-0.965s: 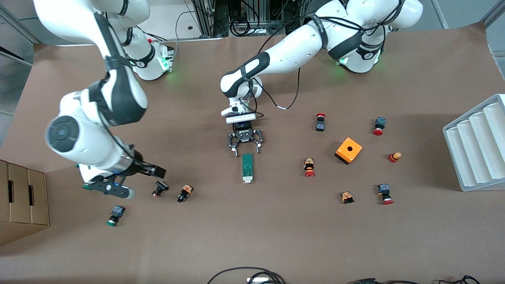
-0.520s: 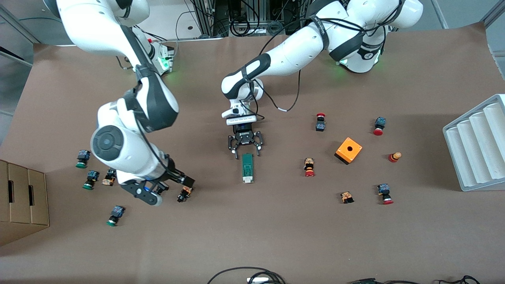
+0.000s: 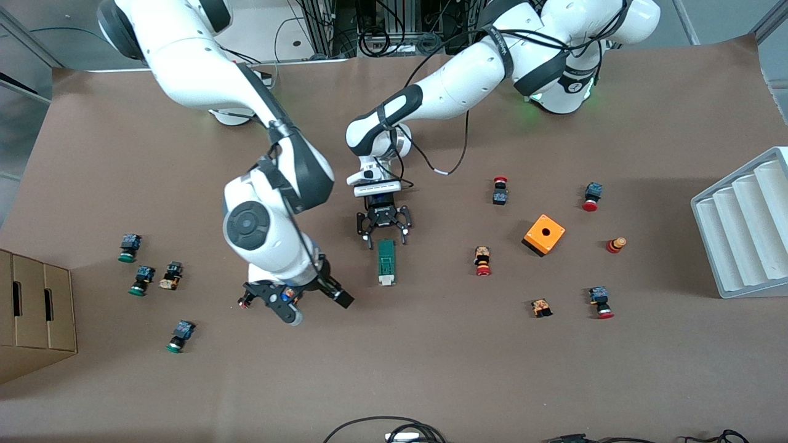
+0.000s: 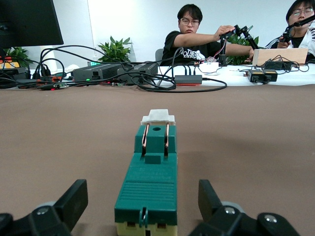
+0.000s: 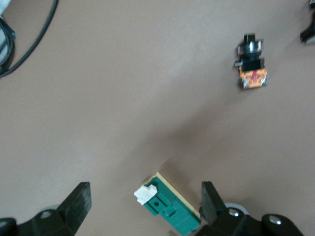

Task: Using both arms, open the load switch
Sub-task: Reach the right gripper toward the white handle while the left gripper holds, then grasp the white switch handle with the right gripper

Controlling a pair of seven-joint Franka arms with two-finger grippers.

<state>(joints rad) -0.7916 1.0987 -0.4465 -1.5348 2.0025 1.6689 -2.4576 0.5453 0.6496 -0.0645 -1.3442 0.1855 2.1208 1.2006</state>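
Observation:
The load switch [image 3: 386,261] is a flat dark-green bar lying mid-table, with its white block [image 3: 386,281] at the end nearer the front camera. My left gripper [image 3: 385,239] is low at the switch's other end, open, one finger on each side of it without touching. In the left wrist view the switch [image 4: 149,184] runs away between the fingers [image 4: 74,199]. My right gripper [image 3: 319,307] hangs open over the table beside the switch, toward the right arm's end. In the right wrist view the switch [image 5: 170,209] shows between the open fingers [image 5: 209,199].
An orange cube [image 3: 544,234] and several red push buttons [image 3: 482,261] lie toward the left arm's end, beside a white ridged rack [image 3: 745,227]. Several green-capped buttons [image 3: 129,247] and a cardboard box [image 3: 34,307] sit toward the right arm's end. Another button [image 5: 252,73] shows under the right wrist.
My right arm has swept from the right arm's end of the table toward the load switch, uncovering several buttons. My left gripper has edged slightly closer to the switch's end.

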